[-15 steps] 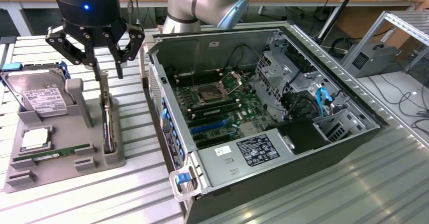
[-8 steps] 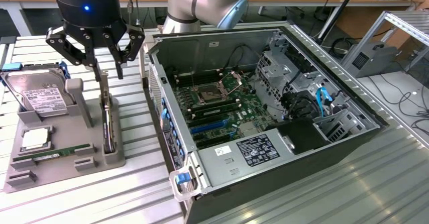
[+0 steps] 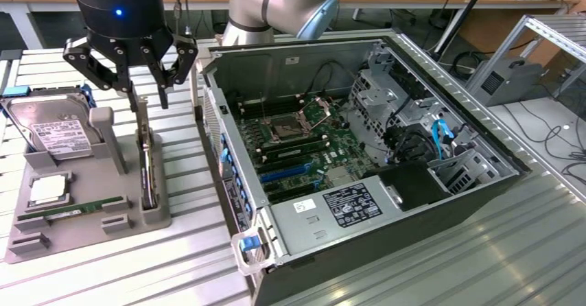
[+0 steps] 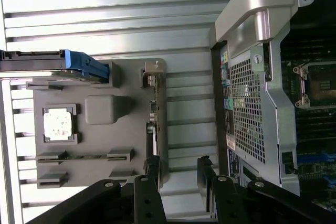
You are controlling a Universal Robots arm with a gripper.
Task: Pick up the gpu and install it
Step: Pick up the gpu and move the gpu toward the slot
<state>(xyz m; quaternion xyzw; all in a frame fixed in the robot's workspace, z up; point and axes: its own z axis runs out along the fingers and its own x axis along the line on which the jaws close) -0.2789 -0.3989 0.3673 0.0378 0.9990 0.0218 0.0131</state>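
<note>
The gpu (image 3: 144, 172) is a thin dark card standing on edge in a slot along one side of the grey holder tray (image 3: 92, 234). My gripper (image 3: 148, 100) hangs open just above the card's far end, holding nothing. In the wrist view the gpu (image 4: 153, 106) runs along the tray's edge (image 4: 100, 179), nearest the computer case. The gripper (image 4: 178, 174) is above it. One black fingertip (image 4: 152, 169) lines up with the card, and the other is over the bare table between tray and case.
The open computer case (image 3: 394, 66) with its motherboard (image 3: 302, 138) lies at the exterior view's right of the tray. The tray also holds a silver hard drive (image 3: 55, 131), a processor chip (image 3: 46, 191) and a green memory stick (image 3: 87, 207). Slatted metal table (image 3: 183, 258) lies around them.
</note>
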